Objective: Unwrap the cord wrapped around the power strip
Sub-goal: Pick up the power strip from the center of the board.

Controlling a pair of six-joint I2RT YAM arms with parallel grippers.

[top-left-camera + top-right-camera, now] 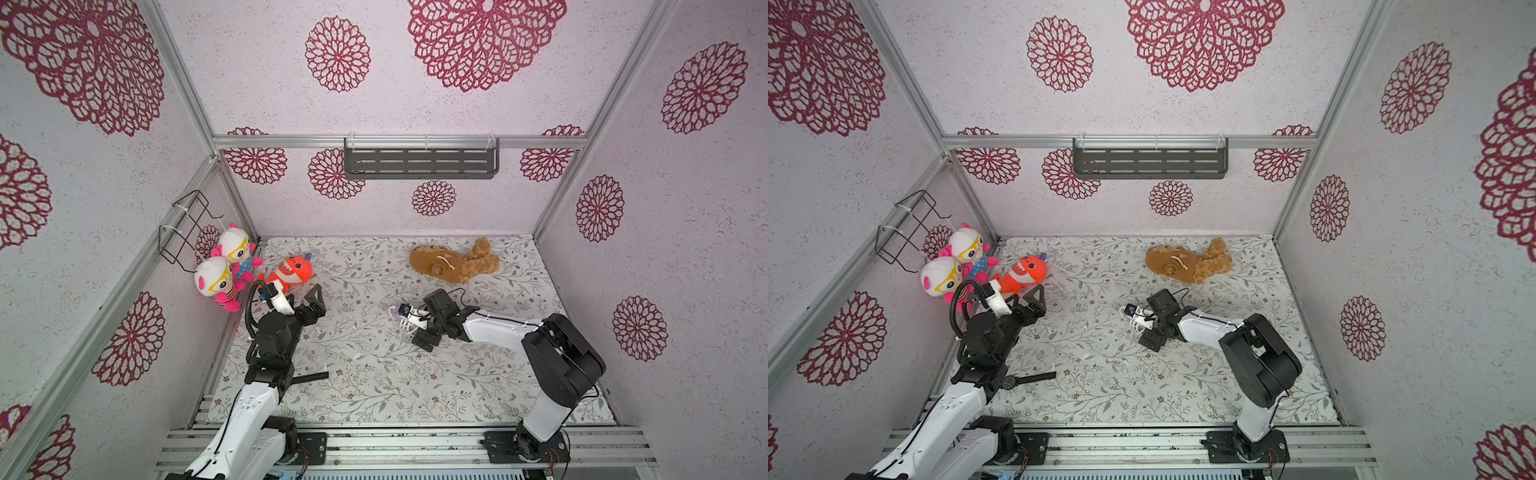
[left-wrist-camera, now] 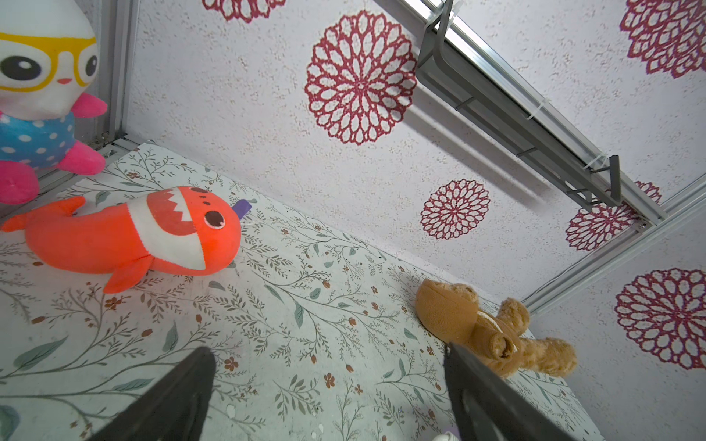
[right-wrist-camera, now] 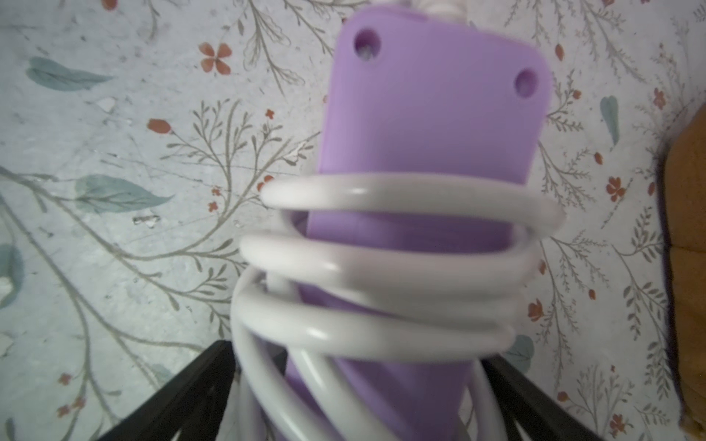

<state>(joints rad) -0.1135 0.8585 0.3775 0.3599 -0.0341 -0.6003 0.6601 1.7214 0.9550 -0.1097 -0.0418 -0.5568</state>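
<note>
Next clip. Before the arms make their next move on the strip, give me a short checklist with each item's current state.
1. Cord off strip: not ok; several loops wrap it.
2. Strip between right gripper jaws: ok.
3. Right gripper's hold firm: cannot tell.
4. Left gripper open and empty: ok.
5. Cord's free end found: cannot tell.
6. Bear apart from strip: ok.
</note>
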